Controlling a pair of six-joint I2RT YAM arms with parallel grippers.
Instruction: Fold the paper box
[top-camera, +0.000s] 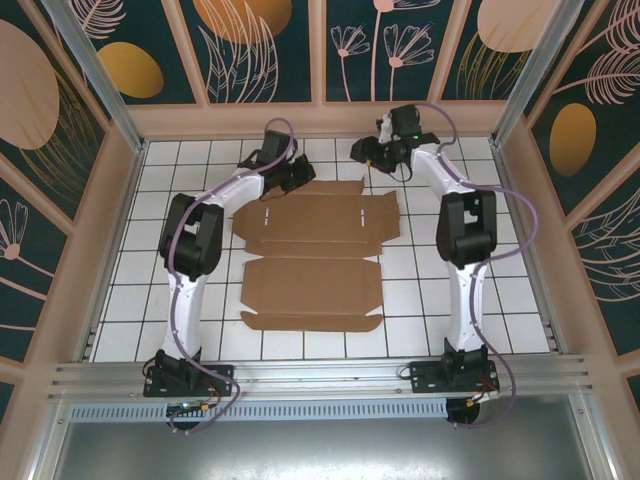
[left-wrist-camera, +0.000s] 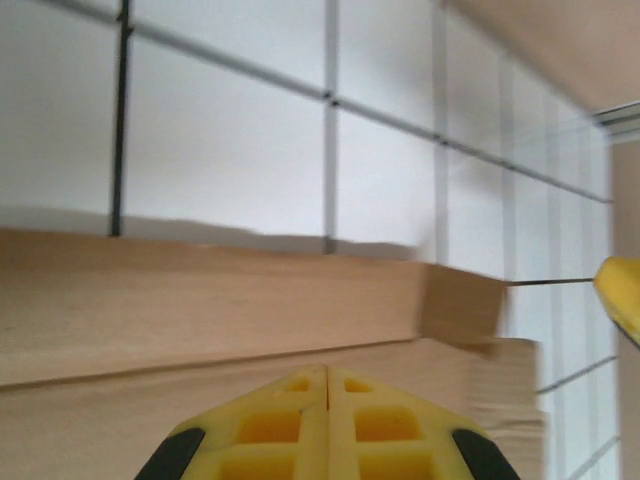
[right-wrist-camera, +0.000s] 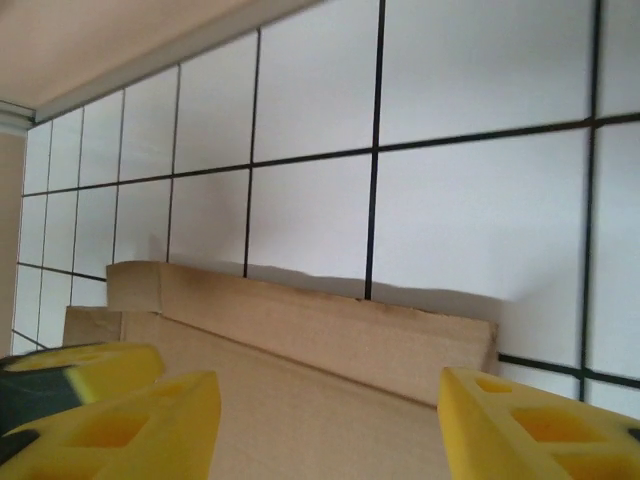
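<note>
The paper box (top-camera: 310, 270) lies flat, long axis left-right, far flap (top-camera: 330, 189) nearest both claws: left gripper (left-wrist-camera: 328, 385) pressed together over the flap's left end, right gripper (right-wrist-camera: 330, 420) spread at its right end

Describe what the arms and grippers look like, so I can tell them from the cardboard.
Both the left arm and right arm have white links, bulky black joints and black bases, with a purple cable running along each. The left gripper and right gripper carry yellow fingers with square recesses, black behind.
</note>
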